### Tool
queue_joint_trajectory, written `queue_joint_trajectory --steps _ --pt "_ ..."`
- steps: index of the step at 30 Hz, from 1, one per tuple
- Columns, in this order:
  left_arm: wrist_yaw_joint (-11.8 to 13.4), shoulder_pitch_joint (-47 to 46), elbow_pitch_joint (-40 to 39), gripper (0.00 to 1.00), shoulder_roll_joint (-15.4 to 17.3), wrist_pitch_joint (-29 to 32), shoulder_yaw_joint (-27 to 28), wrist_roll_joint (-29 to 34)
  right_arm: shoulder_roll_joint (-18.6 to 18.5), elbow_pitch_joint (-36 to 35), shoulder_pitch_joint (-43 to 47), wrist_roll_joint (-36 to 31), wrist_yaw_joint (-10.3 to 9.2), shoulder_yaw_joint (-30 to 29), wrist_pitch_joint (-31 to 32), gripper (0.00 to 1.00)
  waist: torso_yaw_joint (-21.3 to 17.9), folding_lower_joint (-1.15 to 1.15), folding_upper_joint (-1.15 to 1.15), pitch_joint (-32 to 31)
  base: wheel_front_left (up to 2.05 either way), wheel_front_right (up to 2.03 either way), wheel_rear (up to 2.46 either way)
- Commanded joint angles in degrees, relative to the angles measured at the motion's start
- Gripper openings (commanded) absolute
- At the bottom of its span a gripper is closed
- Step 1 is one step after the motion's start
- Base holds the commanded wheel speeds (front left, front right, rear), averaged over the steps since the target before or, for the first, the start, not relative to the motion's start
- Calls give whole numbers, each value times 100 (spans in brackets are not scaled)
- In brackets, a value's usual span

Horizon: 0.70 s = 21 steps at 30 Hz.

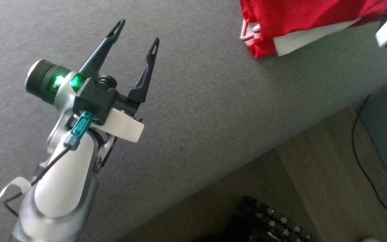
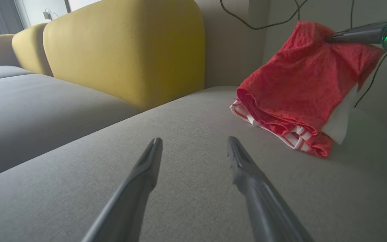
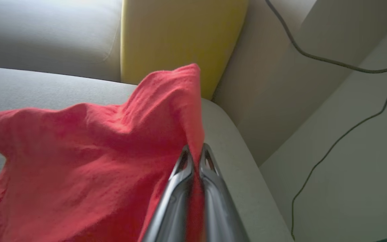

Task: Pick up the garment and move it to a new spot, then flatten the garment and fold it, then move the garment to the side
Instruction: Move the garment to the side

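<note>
At left, left tool (image 1: 138, 31) spread wide and empty above grey sofa seat (image 1: 213, 101), well apart from red garment (image 1: 297, 20) slumped at seat's right end, top fold pinched up by right tool (image 3: 196, 149), clamped tight on the cloth.

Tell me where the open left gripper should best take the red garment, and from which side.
Probably the striped hem of the garment, lying low on the grey cushion, opposite the top edge that the right gripper pinches and holds up. The open left gripper faces it across the cushion, so slide in low from that side, jaws straddling the folded edge.
</note>
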Motion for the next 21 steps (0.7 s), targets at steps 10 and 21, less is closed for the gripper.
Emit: queue_joint_trajectory --steps 10,21 --pt "40 22 -467 100 218 234 101 8 164 -71 -203 -297 -2 -627 -100 26 -119 0 0 267 0 0 0" --pt "210 110 -239 100 42 -89 69 -199 340 -377 -97 -1042 -2 -1046 -101 100 191 0 0 -151 0 0 0"
